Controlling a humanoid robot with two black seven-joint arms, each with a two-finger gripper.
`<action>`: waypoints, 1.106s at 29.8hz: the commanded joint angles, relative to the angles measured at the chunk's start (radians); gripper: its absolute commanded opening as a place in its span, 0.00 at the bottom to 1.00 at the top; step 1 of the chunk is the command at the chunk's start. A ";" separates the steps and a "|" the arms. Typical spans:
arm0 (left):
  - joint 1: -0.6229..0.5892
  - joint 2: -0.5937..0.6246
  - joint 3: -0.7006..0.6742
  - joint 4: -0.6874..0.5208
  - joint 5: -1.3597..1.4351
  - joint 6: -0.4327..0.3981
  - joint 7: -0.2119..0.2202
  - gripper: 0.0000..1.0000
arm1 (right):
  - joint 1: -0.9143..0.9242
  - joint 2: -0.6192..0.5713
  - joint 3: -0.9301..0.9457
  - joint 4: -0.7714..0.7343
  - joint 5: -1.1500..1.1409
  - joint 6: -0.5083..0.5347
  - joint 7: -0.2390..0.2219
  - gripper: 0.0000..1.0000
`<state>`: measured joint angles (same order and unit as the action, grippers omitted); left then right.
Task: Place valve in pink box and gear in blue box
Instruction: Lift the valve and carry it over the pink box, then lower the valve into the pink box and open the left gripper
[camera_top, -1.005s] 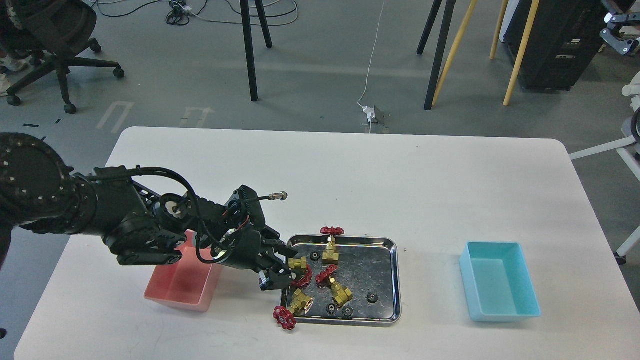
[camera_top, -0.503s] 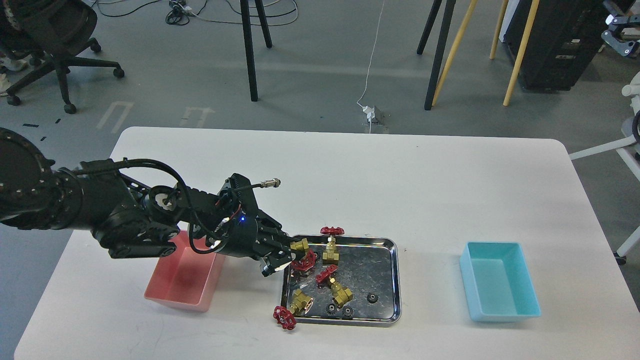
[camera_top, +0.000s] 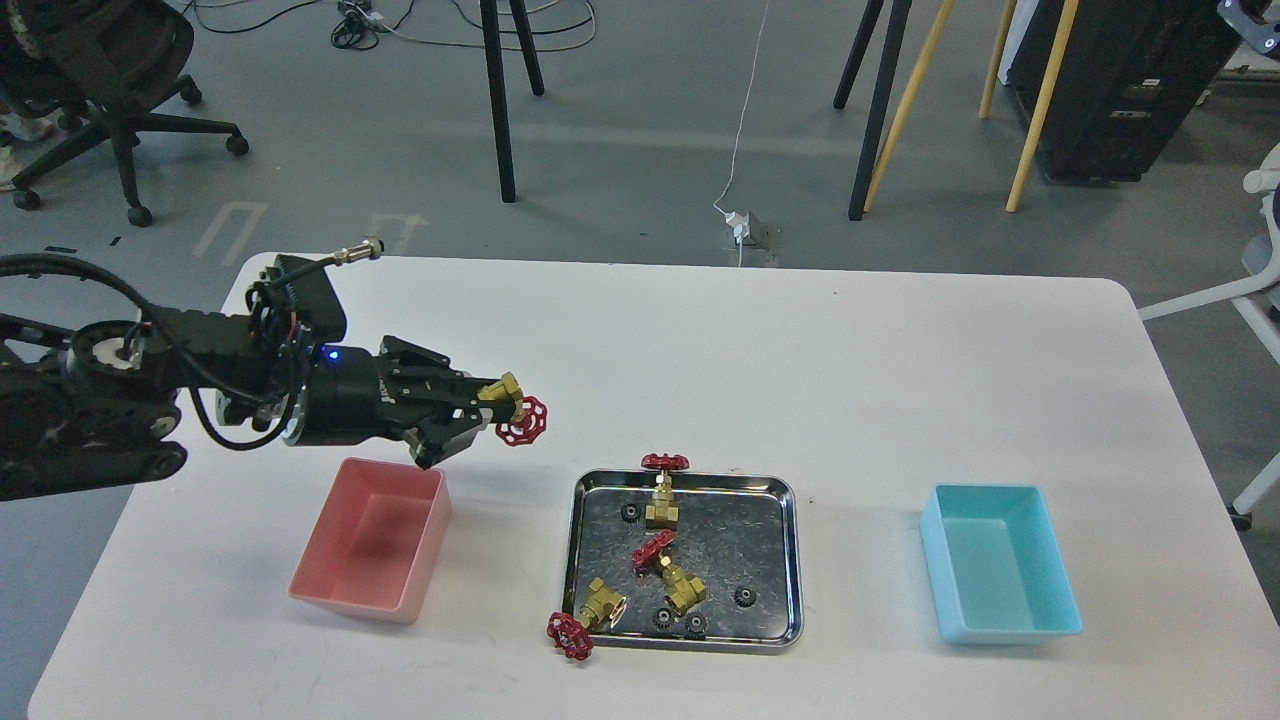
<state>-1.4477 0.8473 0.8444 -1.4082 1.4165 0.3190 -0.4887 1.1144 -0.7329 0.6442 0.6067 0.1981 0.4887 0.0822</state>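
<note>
The left gripper (camera_top: 487, 402) is pinching a valve (camera_top: 512, 408) by its brass body, holding it above the table just beyond the pink box (camera_top: 372, 537). Released here, it would likely miss the box. The tray (camera_top: 780, 560) is holding three more valves, one overhanging its rim, and five gears (camera_top: 743, 596). The blue box (camera_top: 1000, 560) is sitting empty.

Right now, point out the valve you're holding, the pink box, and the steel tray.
held valve (camera_top: 512, 405): head view, on its brass body beside the red handwheel.
pink box (camera_top: 398, 610): head view, on its near wall.
steel tray (camera_top: 750, 545): head view, on bare floor, right half.
</note>
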 joint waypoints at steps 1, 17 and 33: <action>0.045 0.122 0.001 -0.018 0.088 0.005 0.000 0.07 | 0.008 0.030 0.000 -0.001 0.000 0.000 -0.001 1.00; 0.412 0.283 -0.212 0.005 0.208 0.097 0.000 0.08 | -0.005 0.038 -0.003 0.004 0.000 0.000 -0.002 1.00; 0.497 0.165 -0.268 0.130 0.200 0.092 0.000 0.09 | -0.011 0.024 -0.003 0.004 0.000 0.000 -0.002 1.00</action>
<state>-0.9690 1.0245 0.5786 -1.2993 1.6204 0.4111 -0.4887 1.1032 -0.7072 0.6408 0.6106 0.1986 0.4887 0.0797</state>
